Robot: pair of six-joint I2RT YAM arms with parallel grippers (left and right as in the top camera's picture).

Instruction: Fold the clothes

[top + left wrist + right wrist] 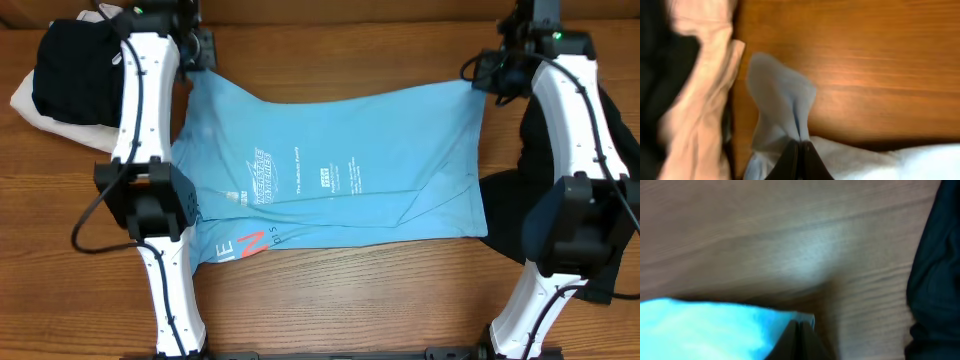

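On the brown wooden table [350, 300], a sky-blue cotton T-shirt [340, 150] with white and red lettering lies spread out between the two arms. Its printed side faces up, and a few long creases run across it.

At the T-shirt's far left corner, the left gripper [200, 50] is closed tight, its jaws pinching a small peak of blue cloth. In the left wrist view that cloth [782, 100] stands up just ahead of the dark fingertips [790, 160]. At the far right corner, the right gripper [487, 78] is likewise fully closed. The right wrist view shows the blue hem [715, 330] caught between its fingers [790, 342].

Left of the T-shirt, beyond the left arm, a rumpled black cloth garment [70, 65] sits on top of a beige cloth garment [28, 100], both close to the pinched corner. Right of the T-shirt, a second black garment [505, 205] lies partly under the right arm, touching the blue fabric's edge.
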